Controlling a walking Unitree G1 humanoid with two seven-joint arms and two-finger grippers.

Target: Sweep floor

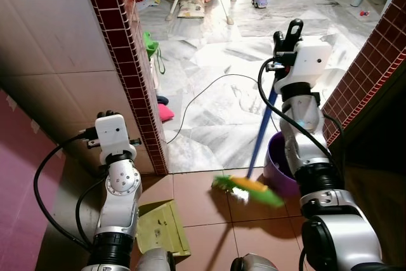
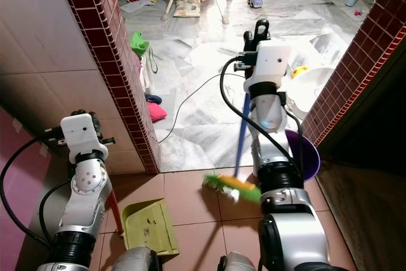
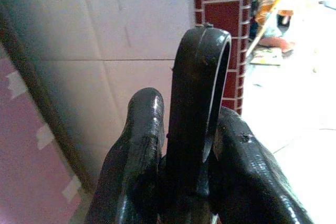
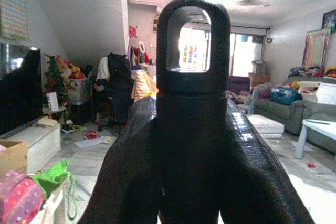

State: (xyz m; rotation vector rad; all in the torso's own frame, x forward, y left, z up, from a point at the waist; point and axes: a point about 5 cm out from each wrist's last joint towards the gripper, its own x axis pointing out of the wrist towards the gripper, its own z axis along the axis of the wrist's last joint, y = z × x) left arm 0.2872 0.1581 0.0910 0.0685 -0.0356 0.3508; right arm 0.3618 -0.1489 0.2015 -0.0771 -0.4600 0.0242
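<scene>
My right gripper (image 1: pixel 288 36) is shut on the black looped top of the broom handle (image 4: pixel 193 77), its fingers (image 4: pixel 126 166) pressed against both sides. The blue broom stick (image 1: pixel 261 134) slants down to the green and yellow bristles (image 1: pixel 248 190), which rest on the brown tiles by the doorway. My left gripper (image 3: pixel 194 145) is shut on a black looped handle end (image 3: pixel 202 93), raised beside the tiled wall. Below that arm, the green dustpan (image 1: pixel 162 226) sits on the floor, with its red stick (image 2: pixel 114 211) rising from it.
A purple bucket (image 1: pixel 278 163) stands right of the bristles, against my right arm. The red-tiled wall corner (image 1: pixel 136 61) and a red wall (image 1: pixel 371 74) frame the doorway. On the marble beyond lie a black cable (image 1: pixel 203 93), a white basin (image 2: pixel 307 87), a pink thing (image 1: pixel 165 113) and toys.
</scene>
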